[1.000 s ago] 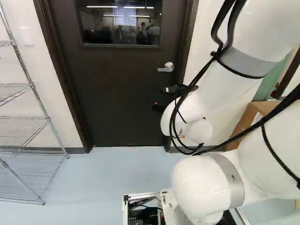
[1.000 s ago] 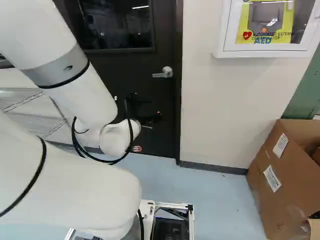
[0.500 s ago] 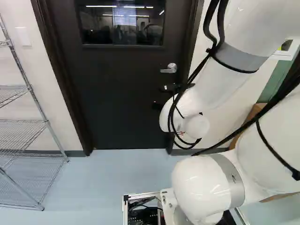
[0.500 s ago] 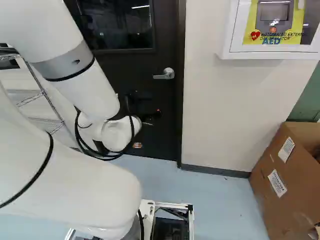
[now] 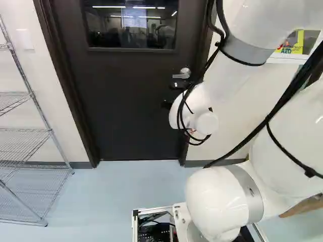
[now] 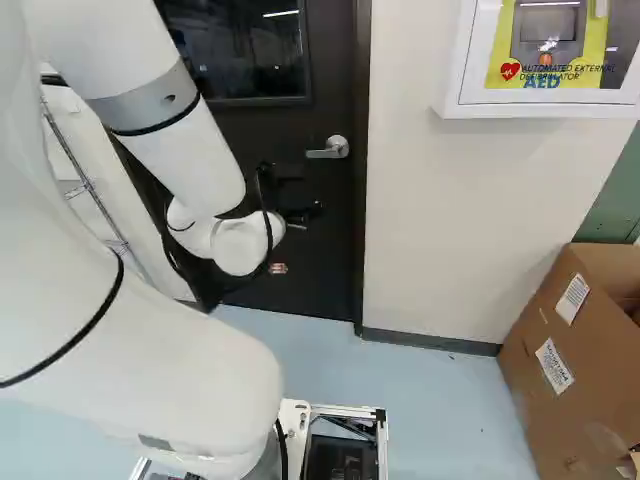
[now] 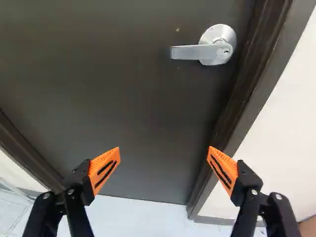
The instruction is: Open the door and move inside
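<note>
The dark door (image 5: 131,111) is standing shut in its dark frame (image 5: 65,85) at the far side of the scene, and its silver lever handle (image 7: 187,52) is sticking out near the right-hand edge. The white arm (image 6: 190,155) is reaching toward it from the near side, black cables (image 6: 269,235) looping round its wrist. The black gripper (image 6: 303,213) is hovering below the handle and to its left in the right base view; dark against dark, it seems to be nearing the door, though the gap is hard to judge. In the wrist view the gripper (image 7: 164,154) is spreading its fingers wide, orange pads (image 7: 105,169) facing each other and holding nothing, and the handle is sitting ahead, apart from both. A wire shelf (image 5: 34,96) is standing at the left of the left base view. In the right base view, a white cabinet (image 6: 452,100) is hanging on the wall (image 6: 430,220) right of the door, and a cardboard box (image 6: 525,350) is resting on the floor (image 6: 420,390) farther right.
</note>
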